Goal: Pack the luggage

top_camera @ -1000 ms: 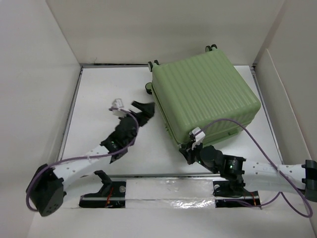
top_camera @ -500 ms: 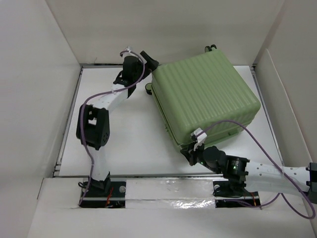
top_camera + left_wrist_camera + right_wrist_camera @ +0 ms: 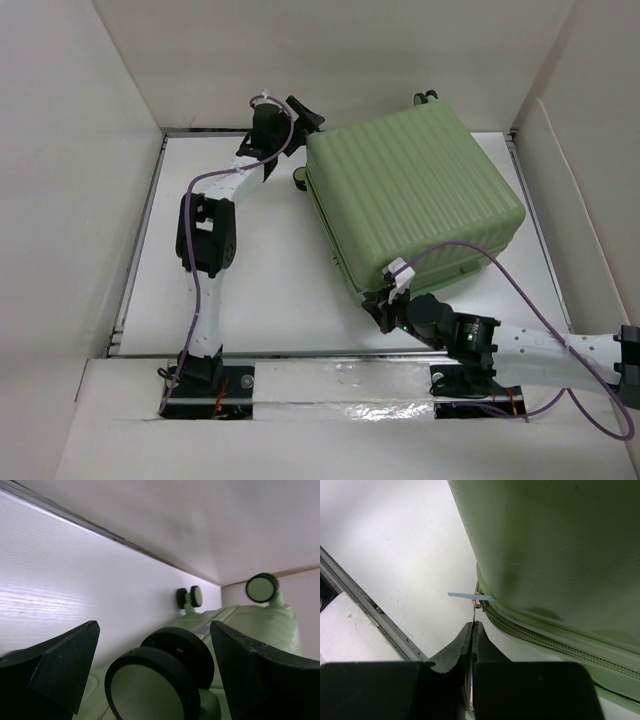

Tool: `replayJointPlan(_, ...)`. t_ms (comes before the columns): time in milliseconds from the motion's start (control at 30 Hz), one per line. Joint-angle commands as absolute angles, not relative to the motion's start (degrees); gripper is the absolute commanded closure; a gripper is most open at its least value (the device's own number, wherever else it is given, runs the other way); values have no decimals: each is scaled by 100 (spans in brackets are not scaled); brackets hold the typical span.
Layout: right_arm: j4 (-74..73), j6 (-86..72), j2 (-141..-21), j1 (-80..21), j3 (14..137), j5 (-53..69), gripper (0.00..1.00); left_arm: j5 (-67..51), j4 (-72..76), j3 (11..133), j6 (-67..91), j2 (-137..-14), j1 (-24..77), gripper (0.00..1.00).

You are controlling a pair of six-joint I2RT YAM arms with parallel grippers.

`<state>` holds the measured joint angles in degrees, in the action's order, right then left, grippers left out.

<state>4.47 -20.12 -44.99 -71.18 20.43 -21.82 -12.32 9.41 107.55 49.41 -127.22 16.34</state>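
Observation:
The luggage point(image 3: 415, 200) is a pale green ribbed suitcase lying flat and closed at the middle right. My left gripper point(image 3: 305, 116) is at its back left corner, by the back wall. In the left wrist view the left gripper point(image 3: 155, 665) is open, with a black wheel point(image 3: 160, 675) between its fingers point(image 3: 55, 670), not gripped. My right gripper point(image 3: 385, 305) is at the suitcase's near corner. In the right wrist view the right gripper point(image 3: 474, 625) is shut on the metal zipper pull point(image 3: 476, 611), which carries a blue tab point(image 3: 470, 596), at the zipper seam point(image 3: 545, 635).
White walls enclose the table on three sides; the back wall point(image 3: 330, 70) is just behind the left gripper. A cardboard panel point(image 3: 590, 230) stands at the right. Two more wheels point(image 3: 190, 596) point(image 3: 261, 587) stick out of the suitcase's back side. A metal rail point(image 3: 330, 355) runs along the near edge.
My left arm has swung from the table's middle to the suitcase's back left corner, its open jaws now around a wheel. The right gripper stays on the zipper pull.

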Motion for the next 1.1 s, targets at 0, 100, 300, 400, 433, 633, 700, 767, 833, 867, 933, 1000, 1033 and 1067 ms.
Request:
replayJointPlan(0,1301,-2100,-4395,-7189,2320,-1565,100,-1529,2402,10365,5615,-12674,1661,9)
replayJointPlan(100,1301,-2118,-4342,-7189,2285,-1626,100,-1556,3633,9855,6397,-12683,1792,14)
replayJointPlan(300,1213,-2127,-4403,-7014,2303,-1749,100,-1485,4672,9652,6952,-12701,1898,29)
replayJointPlan(400,1203,-2110,-4290,-6689,2233,-1662,100,-1485,5908,9003,7347,-12542,1898,79)
replayJointPlan(433,1256,-2057,-4237,-6575,2180,-1478,100,-1477,6220,8852,7626,-12516,1811,89)
replayJointPlan(633,1029,-1899,-3841,-5854,2092,-862,100,-1486,7207,8132,7859,-12367,1468,100)
replayJointPlan(700,924,-1828,-3797,-5696,2100,-748,100,-1293,7312,7449,7552,-11929,1415,100)
replayJointPlan(767,888,-1706,-3779,-5441,2153,-502,100,-1048,7400,6824,7349,-11255,1179,100)
replayJointPlan(833,870,-1600,-3840,-5126,2214,-257,100,-897,7768,5712,7243,-10743,1003,100)
replayJointPlan(867,870,-1469,-3884,-5011,2302,-159,100,-818,7909,5321,7207,-10253,906,100)
replayJointPlan(933,905,-1328,-4025,-4756,2443,147,100,-616,8112,4319,7137,-9758,695,100)
replayJointPlan(1000,905,-1118,-4262,-4299,2740,350,100,-353,8209,3686,7023,-9011,642,100)
replayJointPlan(1033,897,-1038,-4341,-4124,2864,560,100,-247,8174,3126,6909,-8756,642,100)
replayJointPlan(1067,879,-968,-4481,-3939,2987,676,100,-150,8148,2850,6830,-8223,642,100)
